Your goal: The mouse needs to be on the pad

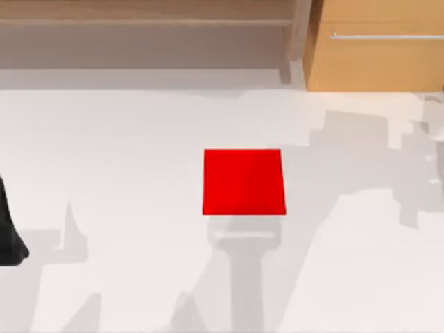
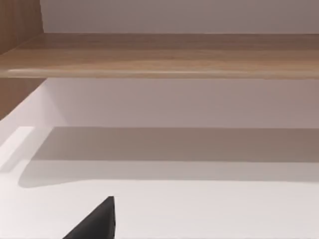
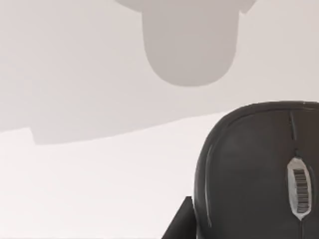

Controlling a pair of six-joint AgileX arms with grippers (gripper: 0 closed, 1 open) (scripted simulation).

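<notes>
**A:** Which step is in hand?

**B:** The reach for the mouse [image 3: 259, 172], by my judgement. In the right wrist view it lies on the white tabletop [image 3: 89, 189] close under the right gripper, dark and rounded, scroll wheel showing. A black tip [image 3: 183, 221], probably 1 of that gripper's fingers, sits just beside the mouse's edge. Whether the right gripper is released or clenched I cannot tell, and nothing shows it grasping the mouse.

**A:** And the pad?

**B:** From above, the pad [image 1: 243, 182] lies flat and bare mid-tabletop, well apart from the left arm [image 1: 8, 236], which is parked at the left edge. Of the left gripper 1 dark finger tip [image 2: 97, 221] shows over the tabletop; its state I cannot tell either.

**A:** What does the next move call for?

**B:** Likely closing on the mouse's sides, lifting it clear, then carrying it across to the pad.

**A:** The room?

**B:** Smooth white tabletop [image 1: 125, 139] crossed by soft grey shadows; a wooden shelf [image 1: 146, 21] and a wooden cabinet [image 1: 378, 62] stand behind it.
</notes>
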